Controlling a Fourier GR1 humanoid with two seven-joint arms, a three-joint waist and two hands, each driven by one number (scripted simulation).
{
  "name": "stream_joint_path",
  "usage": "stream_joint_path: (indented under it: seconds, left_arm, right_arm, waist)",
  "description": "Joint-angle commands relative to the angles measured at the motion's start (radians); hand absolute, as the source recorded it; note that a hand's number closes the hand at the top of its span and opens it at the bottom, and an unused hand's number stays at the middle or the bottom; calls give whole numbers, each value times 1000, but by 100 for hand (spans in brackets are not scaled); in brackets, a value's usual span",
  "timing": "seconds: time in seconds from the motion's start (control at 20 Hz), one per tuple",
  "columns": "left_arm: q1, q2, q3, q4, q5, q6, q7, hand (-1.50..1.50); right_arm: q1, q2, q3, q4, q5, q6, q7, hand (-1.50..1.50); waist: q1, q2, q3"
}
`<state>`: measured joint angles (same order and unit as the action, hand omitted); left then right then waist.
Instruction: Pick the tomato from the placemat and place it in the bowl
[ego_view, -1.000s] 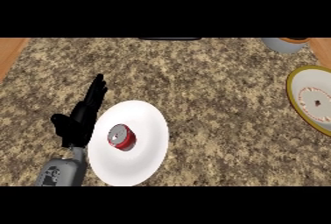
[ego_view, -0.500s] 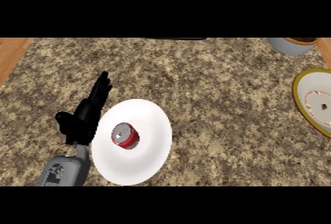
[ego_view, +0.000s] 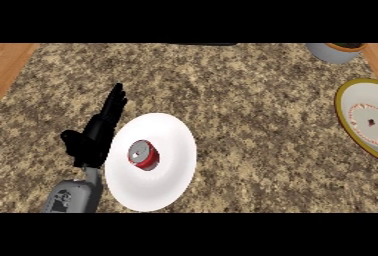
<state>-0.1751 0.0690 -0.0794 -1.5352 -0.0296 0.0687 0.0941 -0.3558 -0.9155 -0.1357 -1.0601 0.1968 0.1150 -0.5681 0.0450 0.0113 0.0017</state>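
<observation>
Red can (ego_view: 142, 154), white bowl (ego_view: 171, 180).

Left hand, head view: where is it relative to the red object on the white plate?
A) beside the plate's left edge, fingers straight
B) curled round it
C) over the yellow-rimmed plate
A: the left hand lies by the white plate's left rim, apart from the red object.

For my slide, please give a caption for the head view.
Left hand open beside white plate holding red object.
</observation>
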Motion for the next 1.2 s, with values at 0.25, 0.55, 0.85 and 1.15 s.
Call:
stream_joint_path:
  seconds: [0.25, 0.55, 0.85, 1.15]
  left_arm:
    - [14, -36, -29, -26, -25, 26, -13, 0]
    - [-8, -1, 1, -8, -19, 6, 9, 0]
    - [7, -13, 1, 0, -7, 2, 5, 0]
    - [-4, -18, 1, 10, -26, 17, -16, 0]
  right_arm:
    - [-237, 73, 81, 488, 139, 64, -126, 150]
    - [-295, 47, 102, 663, 171, 227, -346, -150]
    - [-327, 87, -3, 703, 43, 287, -439, -150]
    - [-405, -36, -90, 789, -54, 446, -363, -150]
  waist:
    - [16, 4, 2]
    - [7, 5, 2]
    - [-12, -1, 2]
    - [-11, 2, 2]
